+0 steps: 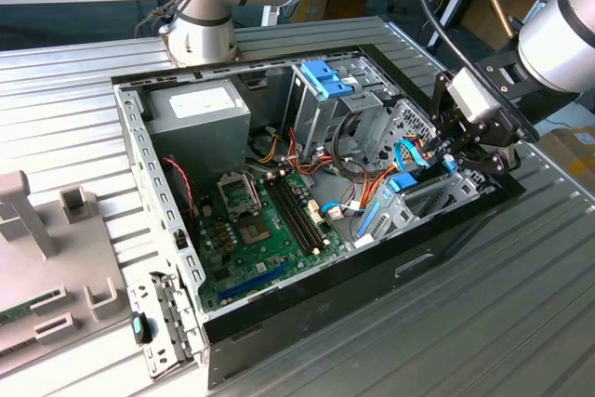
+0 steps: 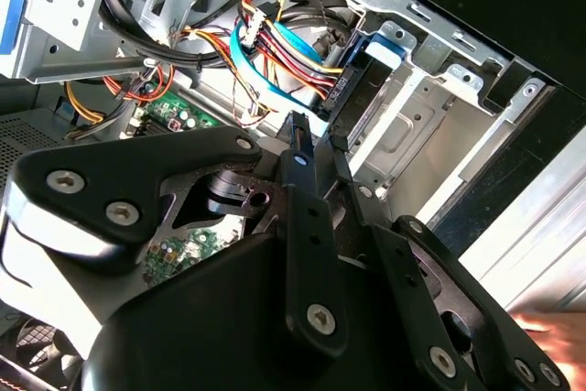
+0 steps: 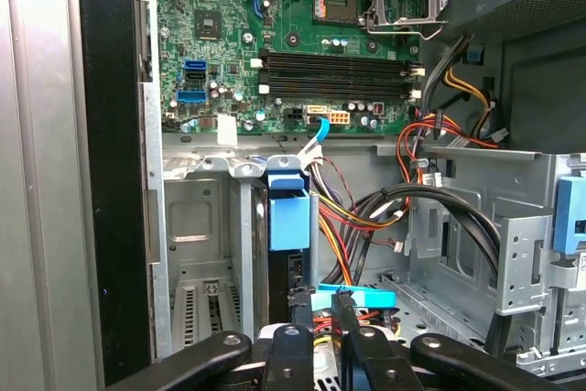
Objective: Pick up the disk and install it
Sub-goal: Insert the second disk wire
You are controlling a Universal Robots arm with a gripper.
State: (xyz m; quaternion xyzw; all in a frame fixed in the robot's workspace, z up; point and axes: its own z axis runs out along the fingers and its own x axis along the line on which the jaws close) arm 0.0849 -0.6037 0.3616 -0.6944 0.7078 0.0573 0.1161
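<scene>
The disk (image 1: 403, 183) stands on edge in the drive bay at the exterior view's right side of the open computer case (image 1: 163, 220), with its blue end tab up. In both wrist views the disk (image 3: 288, 222) (image 2: 366, 84) is edge-on, running from its blue tab toward my gripper. My gripper (image 1: 446, 163) hangs just behind the disk's near end. Its fingers are a little apart, and cables show through the gap in the first wrist view (image 3: 320, 304). The disk lines up with one fingertip rather than the gap (image 2: 318, 135).
Bundles of orange, black and blue cables (image 3: 366, 217) crowd the space beside the bay. A blue-topped metal drive cage (image 1: 327, 81) stands at the case's back. The motherboard (image 1: 260, 220) lies in the case's middle. Grey fixtures (image 1: 37, 230) sit on the ribbed table at the exterior view's left.
</scene>
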